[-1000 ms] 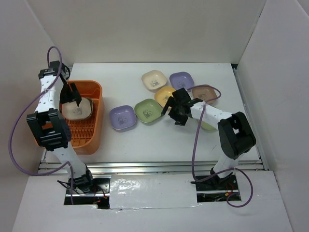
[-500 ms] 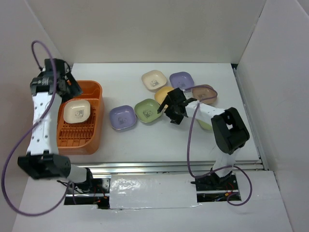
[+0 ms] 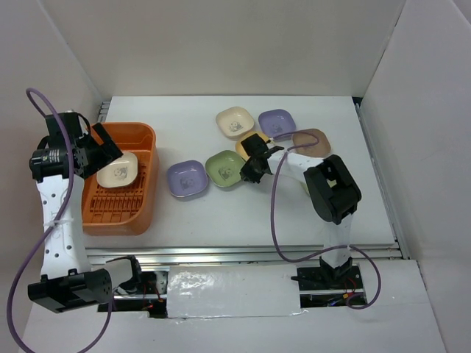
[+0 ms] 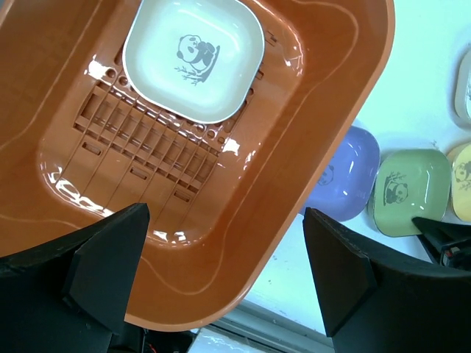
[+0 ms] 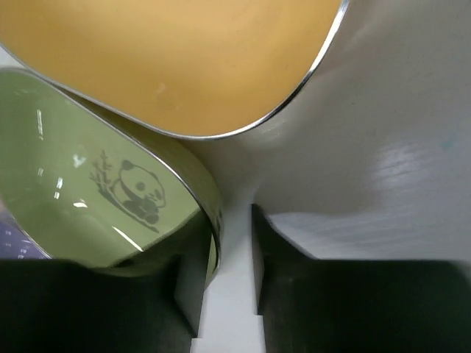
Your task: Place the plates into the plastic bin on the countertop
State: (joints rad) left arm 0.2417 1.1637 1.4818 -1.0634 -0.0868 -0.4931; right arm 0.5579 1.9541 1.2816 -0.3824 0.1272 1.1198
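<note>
Top view, plastic bin [image 3: 149, 151]: on the left side of the desk [image 3: 221, 213], with one cream plate [image 3: 119, 169] in its far end.
Top view, left hand [image 3: 105, 145]: above the bin's far left corner, holding nothing.
Top view, right hand [image 3: 250, 170]: at the right edge of the green plate [image 3: 224, 168], beside the yellow plate [image 3: 246, 143] and a lavender plate [image 3: 186, 179].
Left wrist view, left hand [image 4: 228, 294]: fingers spread wide over the bin [image 4: 309, 110], and the cream plate [image 4: 193, 55] lies flat on the slats.
Right wrist view, right hand [image 5: 226, 217]: fingers narrowly parted astride the green plate [image 5: 81, 191] rim. A strip of desk [image 5: 383, 147] shows between rim and outer finger. The yellow plate [image 5: 169, 59] overlaps the green plate's edge.
</note>
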